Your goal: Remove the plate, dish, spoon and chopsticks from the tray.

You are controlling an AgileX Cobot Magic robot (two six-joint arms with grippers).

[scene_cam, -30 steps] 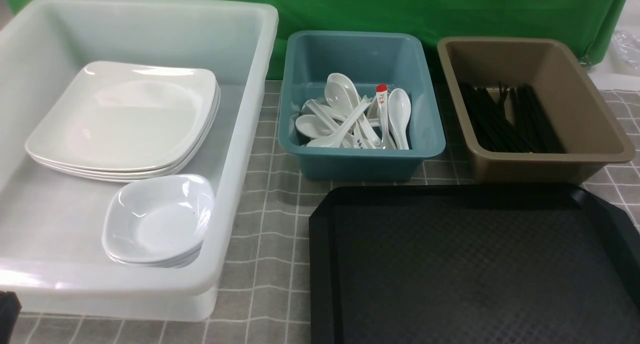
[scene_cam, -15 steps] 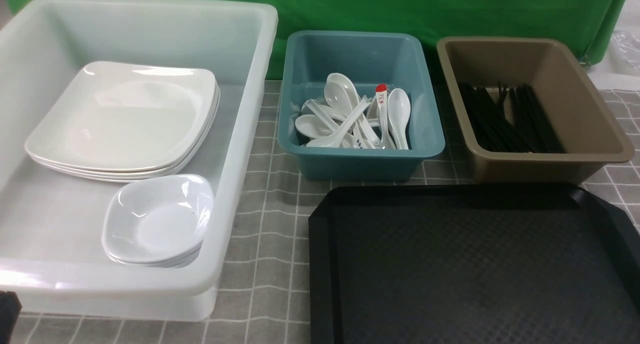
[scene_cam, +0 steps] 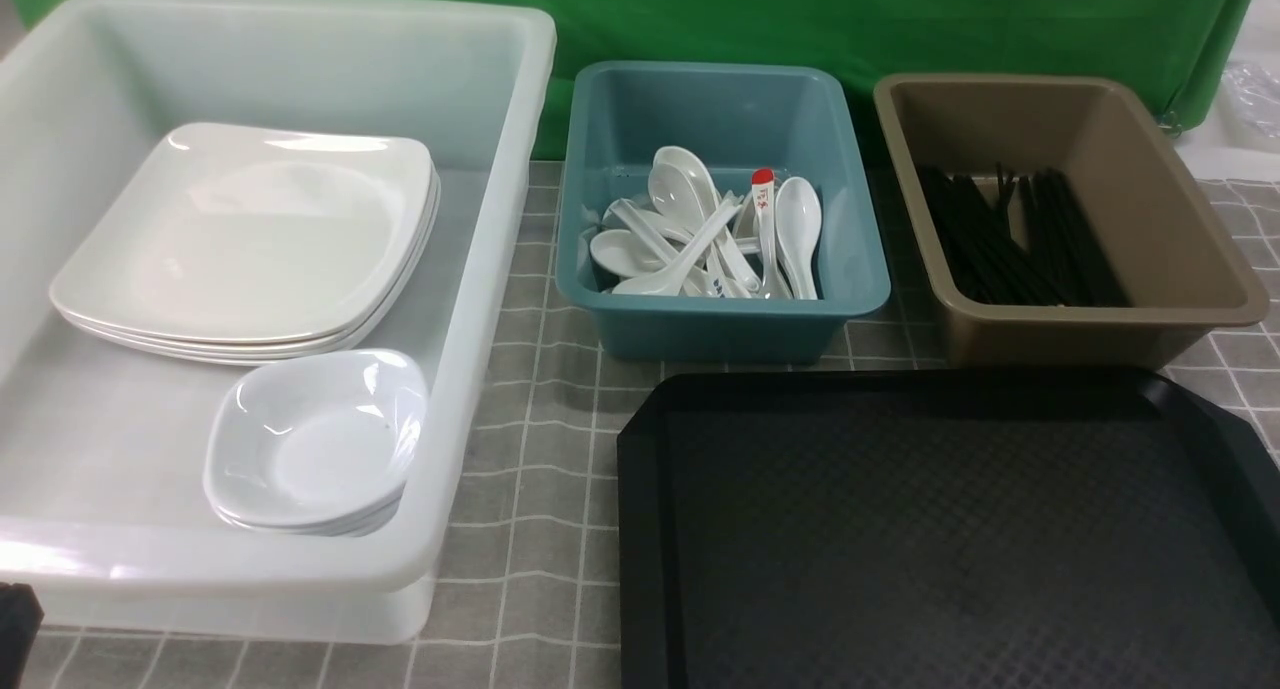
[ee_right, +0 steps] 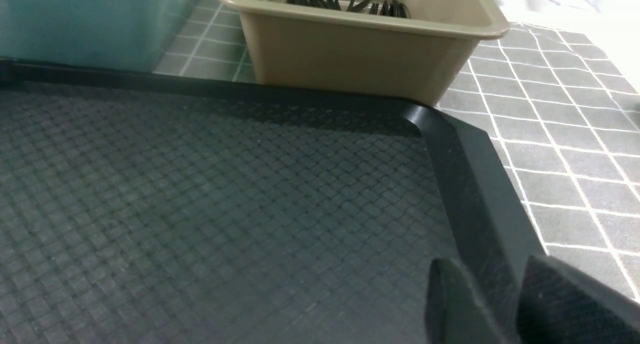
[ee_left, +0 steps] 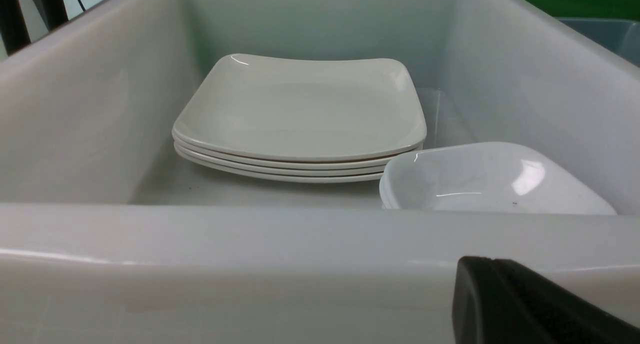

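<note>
The black tray [scene_cam: 640, 529] lies at the front right, and nothing lies on the part that shows; it also shows in the right wrist view [ee_right: 465, 164]. Large white plates [scene_cam: 250, 229] are stacked in the white tub, also seen in the left wrist view [ee_left: 300, 109]. Small deep dishes [scene_cam: 315, 439] are stacked beside them. White spoons [scene_cam: 700, 239] lie in the teal tub. Black chopsticks [scene_cam: 1010, 234] lie in the brown tub. My left gripper [ee_left: 480, 264] is shut and empty, outside the white tub's near wall. My right gripper [ee_right: 482, 269] is slightly open and empty over the tray's right rim.
The white tub [scene_cam: 500, 219] stands at the left, the teal tub [scene_cam: 720, 319] in the middle and the brown tub [scene_cam: 1090, 334] at the right, behind the tray. A grey checked cloth [scene_cam: 540, 469] covers the table. A green backdrop hangs behind.
</note>
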